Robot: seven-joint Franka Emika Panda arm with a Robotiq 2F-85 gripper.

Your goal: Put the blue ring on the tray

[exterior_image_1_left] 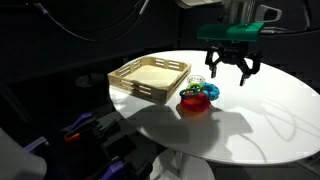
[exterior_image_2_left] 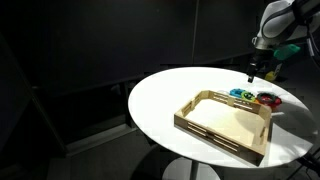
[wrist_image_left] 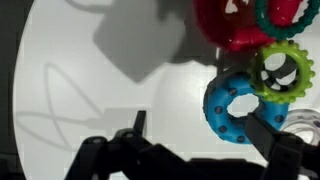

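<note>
Gripper [exterior_image_1_left: 230,68] wide open, holds nothing, hangs above white table [exterior_image_1_left: 285,110]. Blue ring [wrist_image_left: 236,106] lies flat on table in small pile of toy rings, near tray [exterior_image_1_left: 150,78], not in it. In wrist view, ring sits to picture's right of gap between 2 fingers, close to 1 finger, not between them. Ring round, bumpy, hole in middle, no long side. Yellow-green ring [wrist_image_left: 278,68] touches it. Red toy [wrist_image_left: 230,25] just beside.
</note>
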